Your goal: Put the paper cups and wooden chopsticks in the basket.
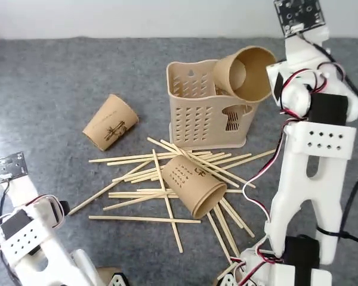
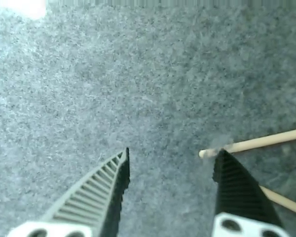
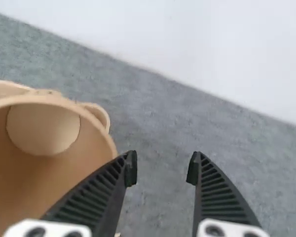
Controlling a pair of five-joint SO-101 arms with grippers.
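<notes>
A tan perforated basket point(image 1: 203, 113) stands at the middle back of the grey mat. One paper cup point(image 1: 246, 72) leans in its top, mouth facing the right arm point(image 1: 313, 137). In the right wrist view that cup point(image 3: 39, 148) lies just beside one finger of my right gripper point(image 3: 160, 168), which is open and holds nothing. A second cup point(image 1: 110, 122) lies on its side to the left of the basket. A third cup point(image 1: 194, 185) rests on a scattered pile of wooden chopsticks point(image 1: 143, 193). My left gripper point(image 2: 170, 165) is open just above the mat, a chopstick tip point(image 2: 256, 143) beside one finger.
The left arm point(image 1: 30, 238) sits at the front left corner, the right arm's base at the front right. A pale wall point(image 3: 187, 39) borders the far edge of the mat. Bare mat point(image 1: 59, 77) stretches across the back left.
</notes>
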